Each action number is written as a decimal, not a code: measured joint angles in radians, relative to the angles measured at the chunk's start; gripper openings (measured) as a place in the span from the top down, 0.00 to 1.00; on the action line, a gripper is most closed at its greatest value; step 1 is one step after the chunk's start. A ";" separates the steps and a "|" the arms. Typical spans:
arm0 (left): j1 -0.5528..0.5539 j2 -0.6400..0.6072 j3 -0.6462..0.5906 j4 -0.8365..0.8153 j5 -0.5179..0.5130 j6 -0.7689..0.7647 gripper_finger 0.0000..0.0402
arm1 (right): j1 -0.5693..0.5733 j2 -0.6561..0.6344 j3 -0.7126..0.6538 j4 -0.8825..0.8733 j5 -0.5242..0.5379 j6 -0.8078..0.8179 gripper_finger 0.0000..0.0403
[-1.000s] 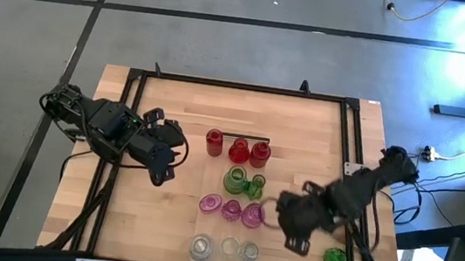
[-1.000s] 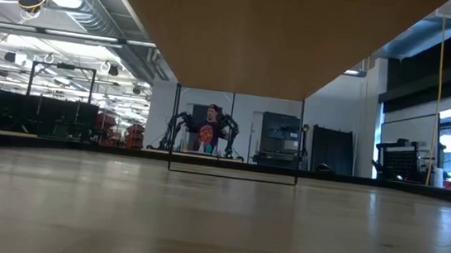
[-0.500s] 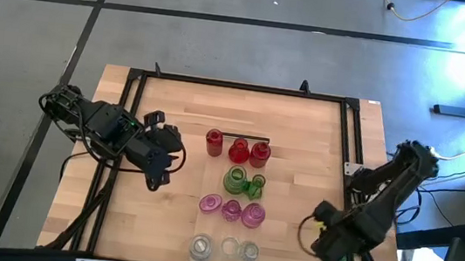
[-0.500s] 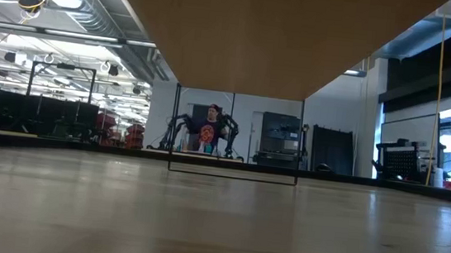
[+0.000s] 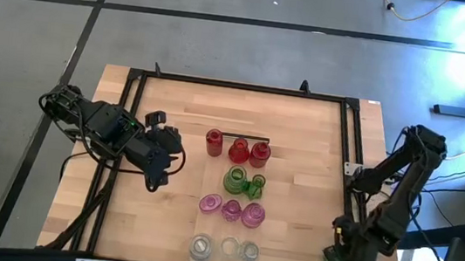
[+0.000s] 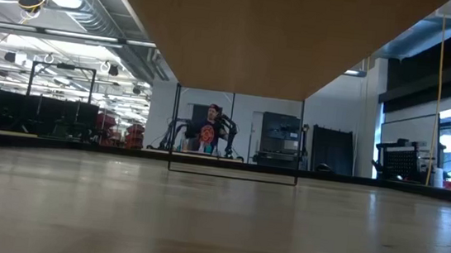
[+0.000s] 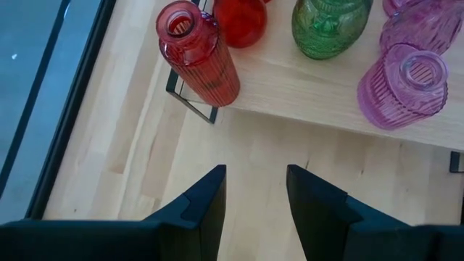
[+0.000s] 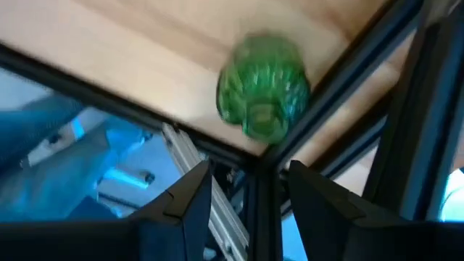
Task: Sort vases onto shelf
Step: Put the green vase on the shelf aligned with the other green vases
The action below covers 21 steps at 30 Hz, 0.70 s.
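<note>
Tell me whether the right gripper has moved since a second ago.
Yes. The right gripper, open, swung away from the shelf toward the table's right near corner, over the stray green vase.

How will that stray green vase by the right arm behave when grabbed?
The green vase looks like ribbed glass, so probably rigid, slick and breakable. Its round belly suggests it may roll or skid if nudged. It sits near the table's corner frame, so a slip by the open right gripper could knock it off.

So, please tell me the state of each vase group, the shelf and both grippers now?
Red vases: on shelf.
Pink vases: on shelf.
Clear vases: on shelf.
Green vases: two on shelf.
Stray green vase: off shelf, table corner.
Left gripper: open, empty.
Right gripper: open, above stray vase.
</note>
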 joint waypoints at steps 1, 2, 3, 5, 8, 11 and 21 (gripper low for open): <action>0.000 0.000 0.000 0.000 0.000 0.005 0.65 | 0.006 0.000 -0.009 0.022 -0.009 0.008 0.59; 0.000 0.000 0.000 0.000 0.000 0.013 0.65 | 0.006 0.000 -0.015 0.031 -0.014 0.010 0.59; 0.000 0.000 0.000 0.000 0.000 0.019 0.65 | 0.004 0.000 -0.019 0.035 -0.015 0.010 0.59; 0.001 0.000 0.000 0.000 0.000 0.032 0.65 | 0.001 0.000 -0.026 0.031 0.002 0.010 0.59; 0.011 0.000 0.000 0.000 0.008 0.047 0.65 | 0.001 0.002 -0.041 0.042 0.003 0.009 0.59; 0.023 0.000 0.000 0.000 0.010 0.057 0.65 | 0.002 0.006 -0.075 0.086 -0.016 0.009 0.59; 0.058 0.000 0.000 0.000 0.051 0.098 0.65 | 0.002 0.007 -0.178 0.215 -0.054 0.013 0.59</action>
